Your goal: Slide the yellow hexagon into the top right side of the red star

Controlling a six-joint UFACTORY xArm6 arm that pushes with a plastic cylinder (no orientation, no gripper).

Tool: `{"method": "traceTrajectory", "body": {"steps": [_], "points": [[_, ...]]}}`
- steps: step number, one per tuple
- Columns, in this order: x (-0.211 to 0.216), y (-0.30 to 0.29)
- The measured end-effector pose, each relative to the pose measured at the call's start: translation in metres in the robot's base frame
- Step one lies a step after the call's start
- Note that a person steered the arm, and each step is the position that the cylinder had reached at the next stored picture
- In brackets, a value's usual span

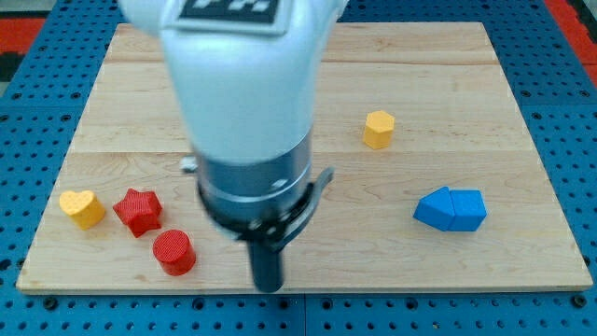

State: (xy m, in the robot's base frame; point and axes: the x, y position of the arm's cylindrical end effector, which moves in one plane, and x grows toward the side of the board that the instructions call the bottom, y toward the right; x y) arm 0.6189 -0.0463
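The yellow hexagon (379,129) sits on the wooden board (448,84) right of centre. The red star (138,211) lies at the lower left, far from the hexagon. My tip (269,286) is near the board's bottom edge, right of the red cylinder (173,252) and well to the lower left of the hexagon. It touches no block. The arm's large white and grey body (244,103) hides the middle of the board behind it.
A yellow heart (82,207) lies left of the red star. Two blue blocks (451,209), a triangle and a cube, sit side by side at the right. The board is bordered by a blue perforated surface (37,103).
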Motion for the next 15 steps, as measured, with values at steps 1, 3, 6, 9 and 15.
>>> {"method": "traceTrajectory", "body": {"steps": [1, 3, 6, 9, 15], "points": [[-0.011, -0.058], [-0.053, -0.164], [-0.101, 0.023], [-0.194, 0.199], [-0.194, -0.039]]}}
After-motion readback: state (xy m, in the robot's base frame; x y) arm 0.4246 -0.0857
